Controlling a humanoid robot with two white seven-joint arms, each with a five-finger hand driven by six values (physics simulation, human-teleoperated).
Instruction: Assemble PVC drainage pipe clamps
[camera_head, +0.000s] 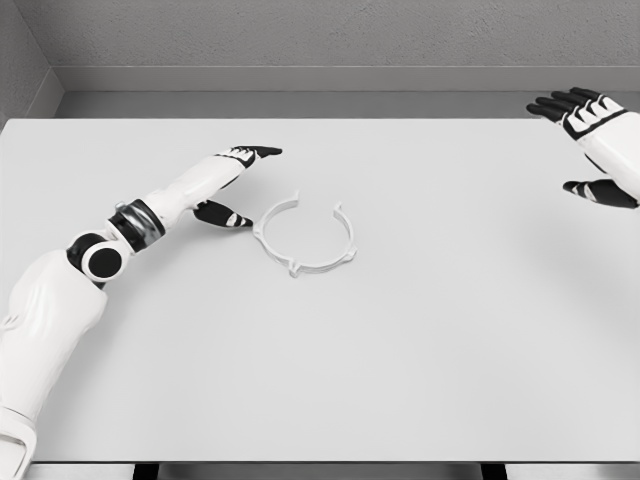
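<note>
1. Left robot hand (232, 180) hovers left of centre with fingers spread wide and thumb dropped, holding nothing; it looks lined up to reach the clamp.
2. Right robot hand (590, 145), upper right of the frame, is likewise wide and empty, apparently waiting.
3. White pipe clamp ring (305, 236) lies flat on the bench (420, 360) near centre, just beside the left thumb, gap facing away.
4. No label or writing is visible anywhere.

The left robot hand (232, 178) reaches forward with fingers extended, while the right robot hand (590, 140) hovers open at far right.
</note>
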